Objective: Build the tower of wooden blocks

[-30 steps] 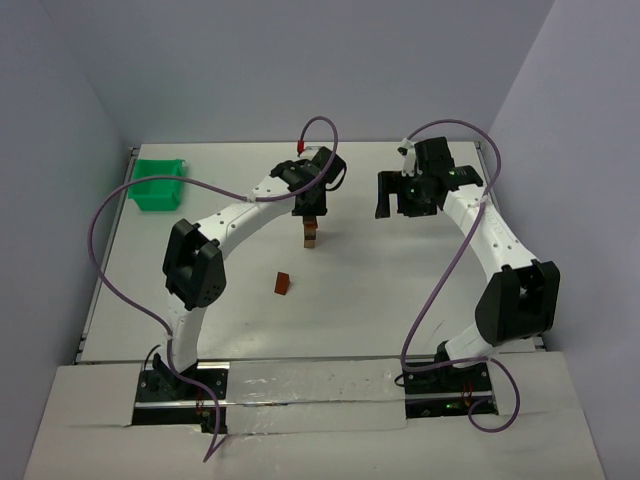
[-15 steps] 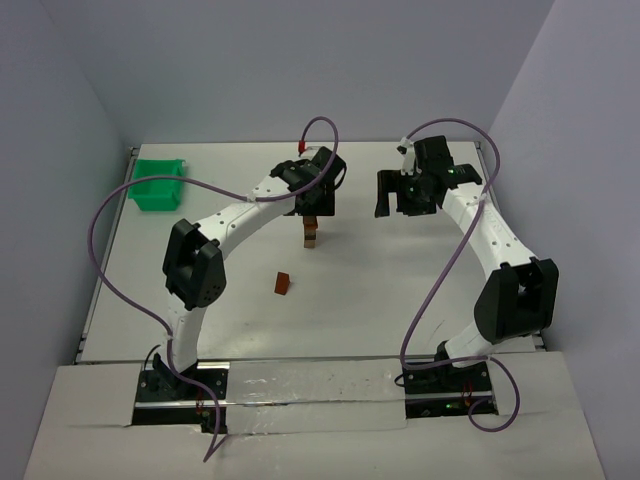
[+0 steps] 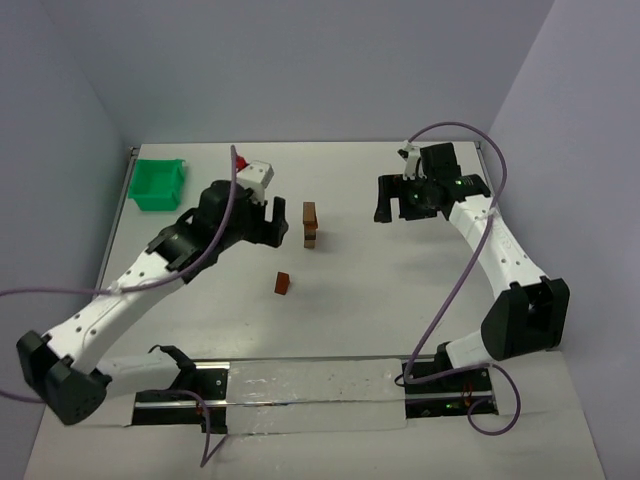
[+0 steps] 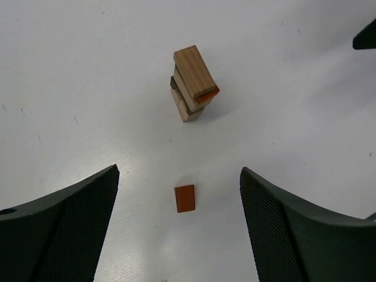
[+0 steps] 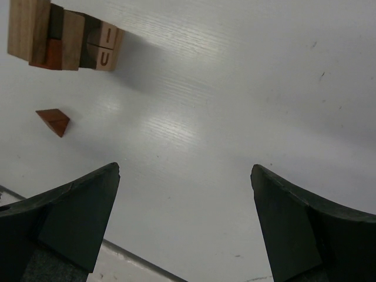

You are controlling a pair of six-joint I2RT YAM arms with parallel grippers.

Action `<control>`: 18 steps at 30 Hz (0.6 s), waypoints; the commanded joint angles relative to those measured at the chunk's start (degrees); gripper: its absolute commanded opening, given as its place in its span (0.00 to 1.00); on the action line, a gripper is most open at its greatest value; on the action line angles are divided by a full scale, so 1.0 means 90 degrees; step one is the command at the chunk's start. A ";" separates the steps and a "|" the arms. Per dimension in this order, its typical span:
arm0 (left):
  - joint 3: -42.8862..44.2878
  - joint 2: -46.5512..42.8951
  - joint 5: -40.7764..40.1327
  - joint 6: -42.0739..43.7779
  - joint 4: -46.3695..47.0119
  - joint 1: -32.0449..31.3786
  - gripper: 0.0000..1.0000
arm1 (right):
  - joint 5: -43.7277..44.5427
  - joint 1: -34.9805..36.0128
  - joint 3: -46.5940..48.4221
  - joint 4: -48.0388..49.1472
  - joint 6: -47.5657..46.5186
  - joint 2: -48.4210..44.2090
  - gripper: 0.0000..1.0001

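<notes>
Wooden tower (image 3: 310,223) stands alone; a reddish block (image 3: 284,284) lies loose nearby. Left gripper (image 4: 179,172) and right gripper (image 5: 185,170) are spread, empty. Fetching seems next: grasp that block squarely.

Wood block tower (image 3: 310,224) stands on table (image 3: 400,290), near centre, slightly toward 12 o'clock. Loose block (image 3: 284,284) lies on table at 7 o'clock from tower, near it, not touching. Bin (image 3: 158,185) sits at table's 10 o'clock corner, well apart from tower. Left gripper (image 3: 280,225) at 9 o'clock of tower, just beside it, not touching. Right gripper (image 3: 390,205) at 2 o'clock of tower, farther off. Tower between both grippers.
</notes>
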 commanded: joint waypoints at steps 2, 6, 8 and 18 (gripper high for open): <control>-0.0737 -0.0023 0.0606 0.0570 0.0303 -0.0017 0.88 | -0.0564 -0.0026 -0.0335 0.0352 -0.0258 -0.0606 1.00; -0.0598 0.0693 0.0556 0.0237 0.0105 -0.0133 0.86 | -0.0700 -0.0027 -0.0393 0.0271 -0.0230 -0.0546 1.00; -0.0464 0.0977 0.0512 0.0052 0.0026 -0.0197 0.85 | -0.0685 -0.0027 -0.0395 0.0266 -0.0217 -0.0563 1.00; -0.0602 0.1791 0.0117 -0.0477 -0.0118 -0.0659 0.83 | -0.0522 -0.0025 -0.0544 0.0239 -0.0191 -0.0762 1.00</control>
